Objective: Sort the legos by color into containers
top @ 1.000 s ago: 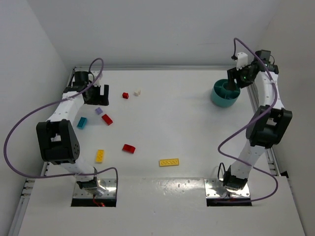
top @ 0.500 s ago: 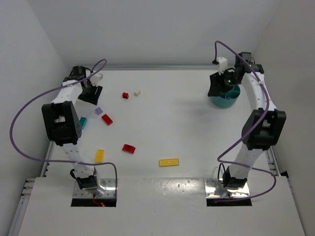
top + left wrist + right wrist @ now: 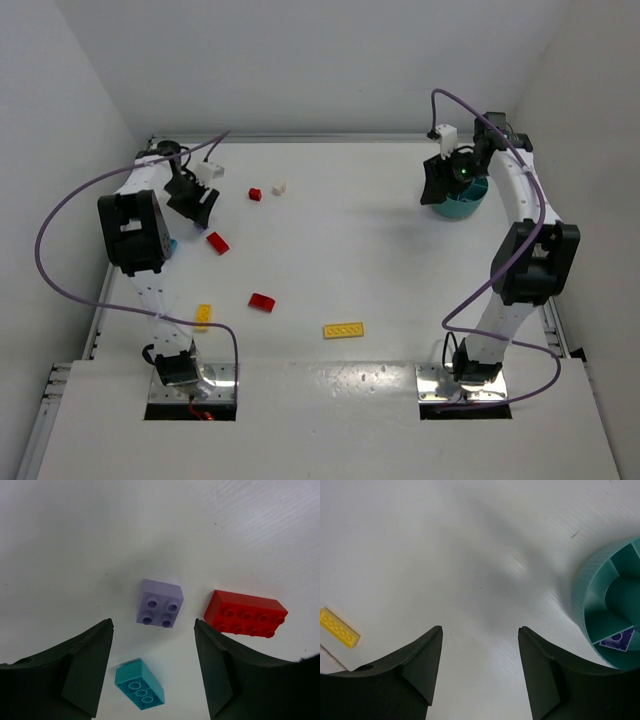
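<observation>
The left gripper [image 3: 153, 621] is hovering over the table [image 3: 360, 250] at about ten o'clock of the top view, its jaws standing roughly half apart and holding nothing. In its wrist view a purple brick [image 3: 160, 603] is lying studs up just beyond the fingertips, in line with the gap between them but touching neither finger. A long red brick [image 3: 245, 614] is sitting near it at three o'clock, and a light blue brick [image 3: 140, 684] is lying at seven o'clock of the purple one, between the two fingers and apart from both. The right gripper [image 3: 480, 628] is hanging at about one o'clock of the table, jaws likewise parted and empty, with bare table under the gap. The teal tub [image 3: 587, 600] is standing at three o'clock of that gripper, just beside it, and a dark purple piece [image 3: 618, 639] is resting in one of its outer compartments (only a corner of it is showing). A yellow plate [image 3: 339, 626] is lying well away at nine o'clock. Elsewhere in the top view a small red brick [image 3: 255, 194] and a white brick [image 3: 279, 187] are lying close together at eleven o'clock, while a red brick [image 3: 262, 301] and a yellow brick [image 3: 203, 317] are lying at about eight o'clock.
</observation>
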`<state>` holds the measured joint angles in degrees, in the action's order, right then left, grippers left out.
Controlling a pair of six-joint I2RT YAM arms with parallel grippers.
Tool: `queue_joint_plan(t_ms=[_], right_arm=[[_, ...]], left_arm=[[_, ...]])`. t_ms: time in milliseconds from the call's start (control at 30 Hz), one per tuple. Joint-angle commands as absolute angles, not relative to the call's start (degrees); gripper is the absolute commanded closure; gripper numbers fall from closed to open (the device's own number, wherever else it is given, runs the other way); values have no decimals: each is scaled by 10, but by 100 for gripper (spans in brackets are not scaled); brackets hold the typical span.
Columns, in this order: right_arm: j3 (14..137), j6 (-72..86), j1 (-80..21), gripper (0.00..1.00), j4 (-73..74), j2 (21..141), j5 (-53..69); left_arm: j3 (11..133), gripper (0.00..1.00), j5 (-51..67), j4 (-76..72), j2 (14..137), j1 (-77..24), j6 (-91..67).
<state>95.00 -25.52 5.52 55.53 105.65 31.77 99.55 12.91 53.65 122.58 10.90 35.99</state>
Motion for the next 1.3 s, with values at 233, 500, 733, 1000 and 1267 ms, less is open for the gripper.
queue_joint_plan(t_ms=[233,500,733,1000,1267], right_arm=[[949,-272,47,37,562,1055,338],[966,-272,41,37,573,1066,338],[983,-272,36,37,584,1078,332],[983,-266,25,37,589,1083,332],[902,-152,-19,37,548,1043,486]], left_arm=[[998,25,159,563,1236,116,413],[1005,33,143,543,1261,116,441],[1012,49,143,537,1277,116,467],[993,61,149,532,1277,116,485],[941,77,317,526,1151,116,455]])
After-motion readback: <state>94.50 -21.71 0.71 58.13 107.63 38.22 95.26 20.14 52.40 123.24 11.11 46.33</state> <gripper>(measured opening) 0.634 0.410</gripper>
